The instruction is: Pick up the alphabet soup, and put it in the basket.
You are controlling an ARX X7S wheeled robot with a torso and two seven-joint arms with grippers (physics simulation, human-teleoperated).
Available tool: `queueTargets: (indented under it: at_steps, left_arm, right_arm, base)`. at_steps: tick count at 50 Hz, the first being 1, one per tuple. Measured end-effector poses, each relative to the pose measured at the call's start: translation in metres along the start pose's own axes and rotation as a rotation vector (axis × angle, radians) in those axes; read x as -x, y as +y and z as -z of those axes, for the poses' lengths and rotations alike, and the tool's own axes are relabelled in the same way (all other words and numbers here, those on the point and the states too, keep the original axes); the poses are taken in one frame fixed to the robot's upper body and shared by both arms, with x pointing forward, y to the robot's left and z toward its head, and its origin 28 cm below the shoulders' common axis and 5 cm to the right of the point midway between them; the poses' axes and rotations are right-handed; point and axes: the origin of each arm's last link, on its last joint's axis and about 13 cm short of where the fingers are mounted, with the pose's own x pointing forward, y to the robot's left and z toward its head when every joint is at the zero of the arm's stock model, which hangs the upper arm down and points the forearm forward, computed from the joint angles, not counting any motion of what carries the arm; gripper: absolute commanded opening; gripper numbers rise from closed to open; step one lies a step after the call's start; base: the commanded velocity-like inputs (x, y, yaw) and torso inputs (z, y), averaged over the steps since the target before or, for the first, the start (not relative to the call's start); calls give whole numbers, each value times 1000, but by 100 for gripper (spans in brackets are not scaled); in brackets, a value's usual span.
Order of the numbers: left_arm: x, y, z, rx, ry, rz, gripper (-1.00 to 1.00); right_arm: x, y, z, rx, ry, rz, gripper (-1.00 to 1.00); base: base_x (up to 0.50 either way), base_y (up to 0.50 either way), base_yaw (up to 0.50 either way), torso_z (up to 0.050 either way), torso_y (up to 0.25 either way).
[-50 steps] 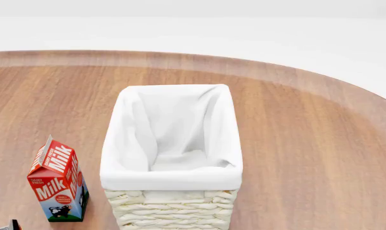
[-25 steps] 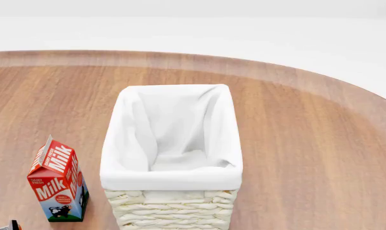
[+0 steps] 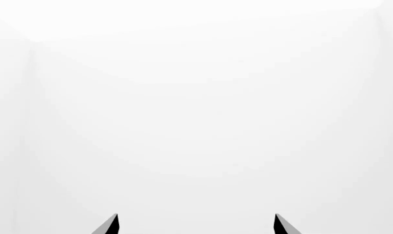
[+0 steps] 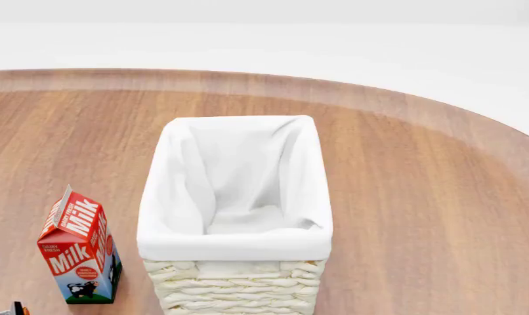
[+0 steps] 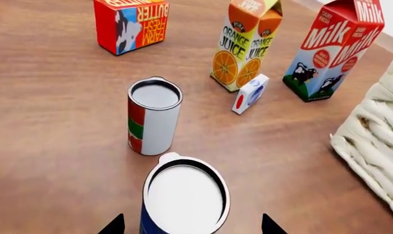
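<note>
The alphabet soup (image 5: 185, 195), a blue can with a white top, stands upright on the wooden table right in front of my right gripper (image 5: 192, 226). The gripper's two dark fingertips (image 5: 115, 225) are wide apart, one on each side of the can, open and not touching it. The basket (image 4: 233, 244), cream wicker with white cloth lining, stands mid-table in the head view and holds nothing; its woven wall (image 5: 379, 141) also shows in the right wrist view. My left gripper (image 3: 195, 225) is open and faces only blank white. Neither gripper shows in the head view.
A red-and-green can (image 5: 154, 117) stands just beyond the soup. Behind it are a small white box (image 5: 250, 93), an orange juice carton (image 5: 245, 44), a milk carton (image 5: 333, 48) and a butter box (image 5: 131, 22). The milk carton (image 4: 79, 252) stands left of the basket.
A small dark tip at the head view's bottom left corner has sunk slightly lower. Nothing else has moved.
</note>
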Motion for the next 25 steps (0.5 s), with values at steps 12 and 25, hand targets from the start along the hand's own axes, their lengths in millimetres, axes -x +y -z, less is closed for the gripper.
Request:
queueTargets:
  at_steps: [12,25]
  left_arm:
    - [0,0,1,0,-1,0,100]
    - [0,0,1,3,0,2,100]
  right_arm:
    - [-5,-2,-2,13,13,-7,100]
    - [-12,-5,-3,21,21,-21,100]
  base:
    - [0,0,0,0,0]
    - [0,0,0,0,0]
